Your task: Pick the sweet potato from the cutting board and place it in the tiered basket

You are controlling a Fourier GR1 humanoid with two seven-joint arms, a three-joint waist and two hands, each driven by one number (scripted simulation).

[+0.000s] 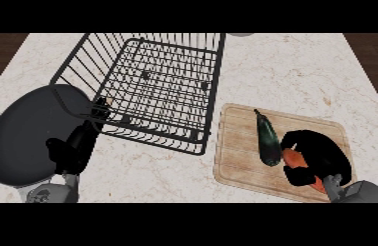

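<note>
An orange sweet potato [297,161] lies on the wooden cutting board [240,140] at the right, mostly covered by my right hand [319,151], whose fingers curl round it. A dark green vegetable [268,138] lies on the board just left of that hand. The black wire tiered basket [159,85] stands at the upper middle, left of the board. My left hand [70,152] rests at the lower left with fingers relaxed, holding nothing.
A large dark round pan [33,135] lies at the far left, beside the basket and partly under my left hand. A pale round object [240,34] peeks in at the counter's far edge. Dark wood borders the counter at both upper corners.
</note>
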